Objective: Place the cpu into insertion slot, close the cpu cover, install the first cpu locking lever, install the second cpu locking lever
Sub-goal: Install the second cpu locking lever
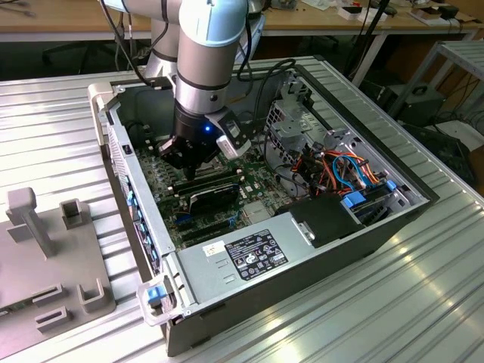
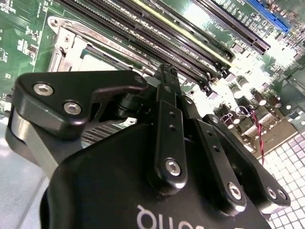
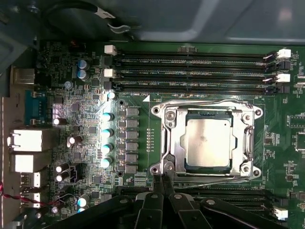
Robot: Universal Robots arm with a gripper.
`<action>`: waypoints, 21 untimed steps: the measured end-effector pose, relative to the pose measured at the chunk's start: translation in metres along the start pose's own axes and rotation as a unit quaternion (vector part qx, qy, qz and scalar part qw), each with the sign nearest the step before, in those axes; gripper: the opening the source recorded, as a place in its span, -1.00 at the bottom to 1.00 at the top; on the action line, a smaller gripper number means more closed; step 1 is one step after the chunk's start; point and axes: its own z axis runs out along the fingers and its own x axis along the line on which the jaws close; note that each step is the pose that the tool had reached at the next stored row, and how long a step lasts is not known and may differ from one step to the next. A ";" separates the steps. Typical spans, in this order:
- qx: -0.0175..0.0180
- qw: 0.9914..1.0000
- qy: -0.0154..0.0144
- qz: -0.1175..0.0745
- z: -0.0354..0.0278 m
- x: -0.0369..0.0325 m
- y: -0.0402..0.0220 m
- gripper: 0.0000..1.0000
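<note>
First wrist view: cpu point(image 3: 208, 141) seated in insertion slot point(image 3: 174, 119), cpu cover point(image 3: 248, 138) down.
End effector point(image 3: 162, 177) fingers pinched together, empty, tips at cover's edge.

A lab or workshop: an opened computer case point(image 1: 302, 227) on ribbed aluminium benches point(image 1: 423, 302), cluttered desks point(image 1: 68, 19) behind.

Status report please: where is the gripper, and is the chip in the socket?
Gripper shut, tips at cover edge. Chip seated in socket, cover down. Nothing in the way.
</note>
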 end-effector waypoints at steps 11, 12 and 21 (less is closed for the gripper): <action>0.000 1.000 0.000 0.000 0.0026 0.0044 0.0002 -0.79; 0.000 1.000 0.000 0.000 0.0027 0.0044 0.0002 -0.79; 0.000 1.000 0.000 0.000 0.0033 0.0044 0.0014 -0.79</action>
